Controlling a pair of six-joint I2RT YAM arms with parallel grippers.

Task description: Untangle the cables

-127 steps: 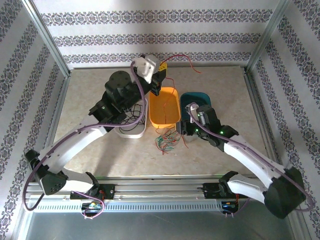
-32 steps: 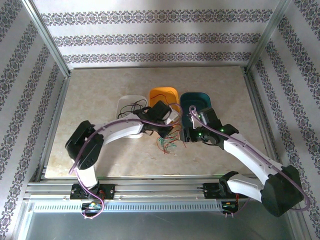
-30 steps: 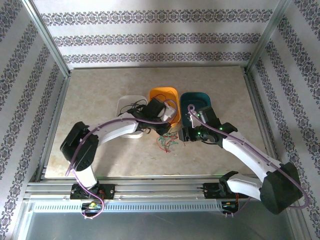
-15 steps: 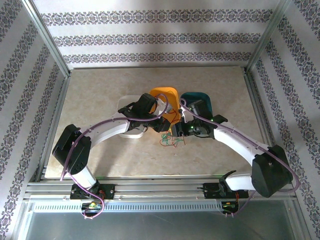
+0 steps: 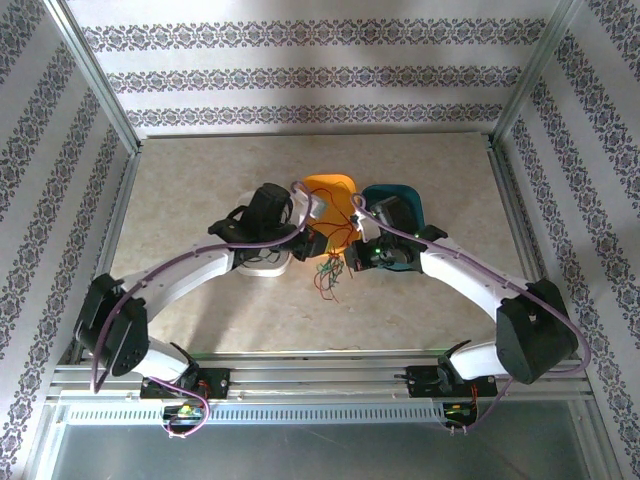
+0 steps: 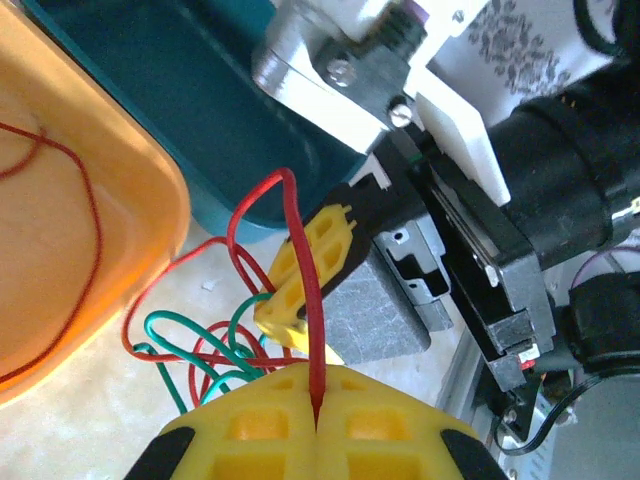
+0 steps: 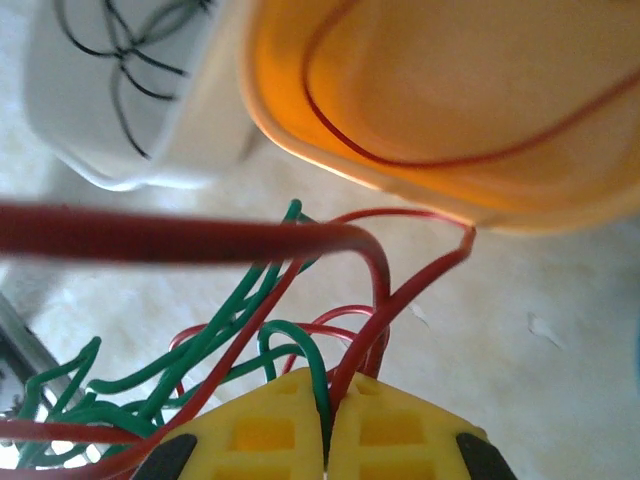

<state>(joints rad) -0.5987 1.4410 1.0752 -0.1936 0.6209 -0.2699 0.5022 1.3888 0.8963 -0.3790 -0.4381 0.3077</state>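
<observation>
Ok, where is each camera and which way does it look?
Top camera: above and behind the arms, looking down at the table; both arms show, meeting at the cables.
Left wrist camera: on the left arm, looking past the left claw, shut on a red cable, toward the right claw and teal tub.
Right wrist camera: on the right arm, looking past its claw, shut on cables, toward the white tub.
Both wrist cameras share the orange tub.

No legible txt or labels.
</observation>
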